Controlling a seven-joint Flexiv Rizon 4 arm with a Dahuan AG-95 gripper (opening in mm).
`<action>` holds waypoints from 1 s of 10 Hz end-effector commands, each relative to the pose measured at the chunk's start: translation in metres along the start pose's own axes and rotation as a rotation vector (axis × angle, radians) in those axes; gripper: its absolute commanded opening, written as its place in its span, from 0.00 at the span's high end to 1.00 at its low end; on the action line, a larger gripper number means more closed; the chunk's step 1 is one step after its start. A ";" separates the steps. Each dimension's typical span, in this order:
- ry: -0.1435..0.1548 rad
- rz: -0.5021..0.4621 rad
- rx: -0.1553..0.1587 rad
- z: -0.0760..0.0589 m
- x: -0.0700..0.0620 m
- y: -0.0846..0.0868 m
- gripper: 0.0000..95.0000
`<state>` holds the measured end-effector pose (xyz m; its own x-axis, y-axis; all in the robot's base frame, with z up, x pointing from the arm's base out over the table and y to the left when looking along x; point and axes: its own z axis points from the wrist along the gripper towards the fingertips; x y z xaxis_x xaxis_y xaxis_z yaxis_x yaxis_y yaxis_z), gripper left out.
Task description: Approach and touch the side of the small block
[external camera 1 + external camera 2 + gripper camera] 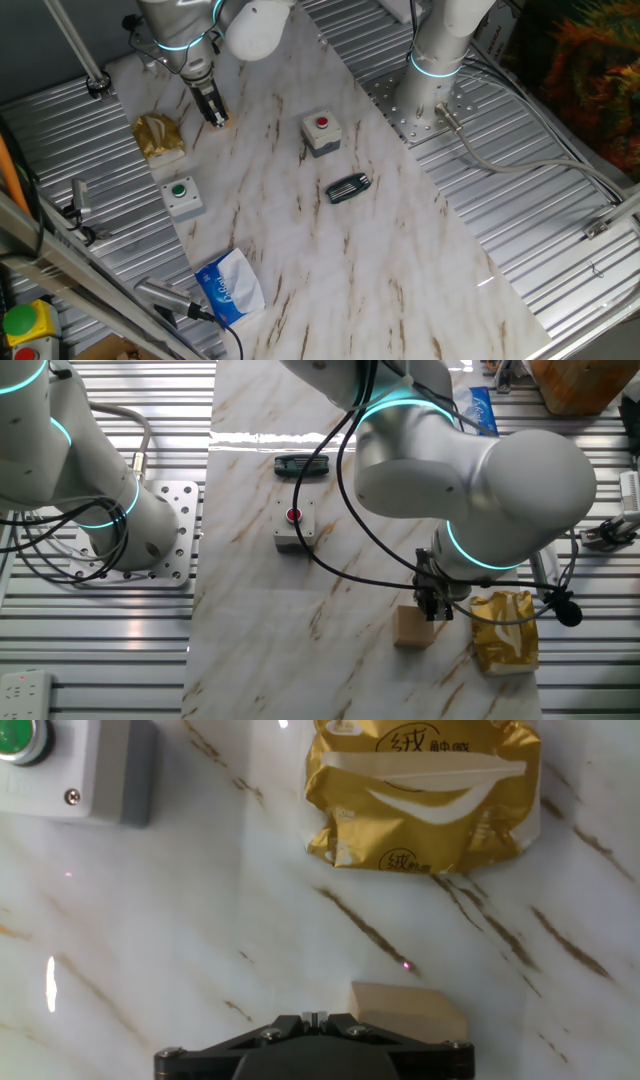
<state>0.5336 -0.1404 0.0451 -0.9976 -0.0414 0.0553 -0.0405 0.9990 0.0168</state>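
While the claw (433,607) hangs low at the small block (412,627), its dark fingers look drawn together with nothing between them, tips down at the block's upper corner on the side facing the gold packet (503,630); whether they already touch wood I cannot tell. From the hand view only the black claw body shows at the bottom edge, with the block's pale top poking out just beside it. Block sits on the marble slab (250,560), just beside the gold packet but apart from it, and well apart from the red button box (295,525). Judgement: plain wooden cube, stiff, light, smooth-faced, so it should slide readily on polished stone; contact wants to be a gentle press low on a flat side face, no squeezing needed. Room: the gap between block and packet is narrow, so the crinkly packet could get nudged. Away from the packet, toward the red button box, the slab lies bare. Green button box (70,765) stands beyond the packet, well apart from the block.
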 end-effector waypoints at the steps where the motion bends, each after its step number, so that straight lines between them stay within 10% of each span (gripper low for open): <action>1: 0.000 0.020 0.003 0.000 0.000 0.000 1.00; 10: 0.003 0.111 0.007 0.000 0.000 0.000 1.00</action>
<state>0.5333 -0.1405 0.0450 -0.9959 0.0692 0.0577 0.0695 0.9976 0.0028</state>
